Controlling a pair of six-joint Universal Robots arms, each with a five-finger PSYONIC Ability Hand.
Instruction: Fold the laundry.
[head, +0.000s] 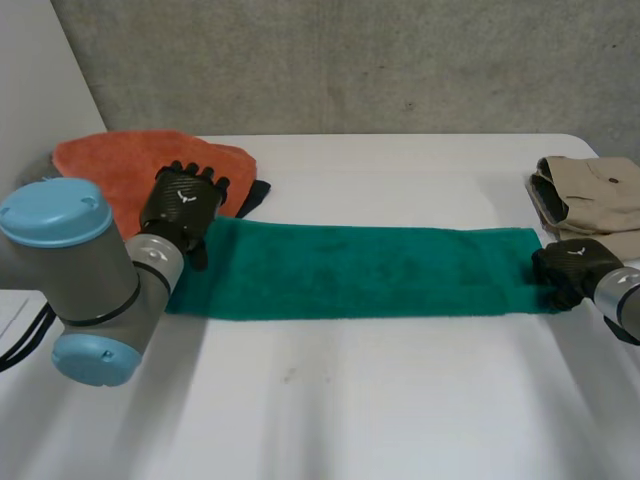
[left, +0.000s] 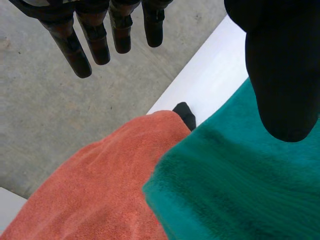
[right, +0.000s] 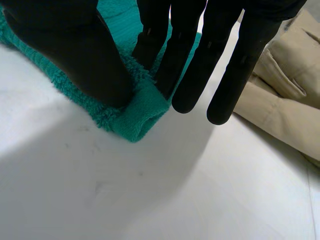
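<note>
1. A long green terry towel (head: 360, 270), folded into a narrow strip, lies flat across the middle of the white table (head: 350, 400), with 1 end by each hand.
2. The left hand (head: 185, 205) is at the strip's left end, over its far corner. In the left wrist view this hand (left: 282, 75) is wide open. Its fingers (left: 95, 47) are straight and spread, clear of any cloth, and its thumb hangs over the green pile (left: 240, 190). I cannot tell whether the thumb touches the towel.
3. The right hand (head: 570, 268) sits on the strip's right end, at the near corner.
4. In the right wrist view the right hand (right: 75, 50) pinches that corner (right: 145, 112). The thumb presses on 1 side, the nearest fingers stand against the other, and the hem is bunched up between them. The remaining fingers (right: 235, 75) reach straight past the corner over the bare tabletop (right: 125, 190).
5. A rumpled orange terry towel (head: 105, 165) lies at the table's far left, just beyond the left hand. In the left wrist view its edge (left: 100, 190) meets the end of the green towel.
6. A bit of dark cloth (head: 255, 195) pokes out from beneath the orange towel, beside the green strip's far edge (left: 186, 114).
7. A folded beige garment (head: 595, 195) rests at the table's far right, just beyond the right hand and apart from the green towel (right: 280, 85).
</note>
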